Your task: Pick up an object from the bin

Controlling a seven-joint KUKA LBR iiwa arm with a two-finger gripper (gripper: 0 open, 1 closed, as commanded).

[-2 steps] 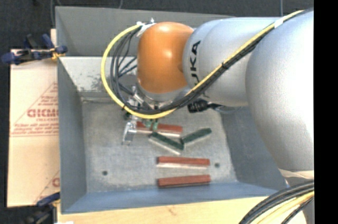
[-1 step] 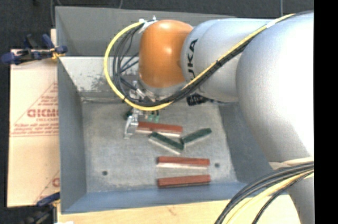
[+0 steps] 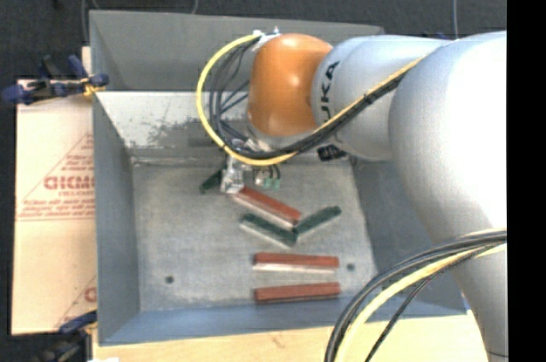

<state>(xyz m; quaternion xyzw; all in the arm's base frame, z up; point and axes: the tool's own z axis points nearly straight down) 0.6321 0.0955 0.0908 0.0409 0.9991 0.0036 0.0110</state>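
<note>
I see the gripper (image 3: 239, 178) low near the back wall of the grey metal bin (image 3: 115, 207), right at the upper end of a tilted red-brown flat bar (image 3: 271, 204). A dark green flat bar (image 3: 266, 229) lies just below it. Two more red-brown bars (image 3: 295, 262) lie parallel toward the front.

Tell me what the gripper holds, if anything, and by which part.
Cannot tell. The gripper is at the upper-left end of a red-brown bar near the back of the bin; no hold is visible.
</note>
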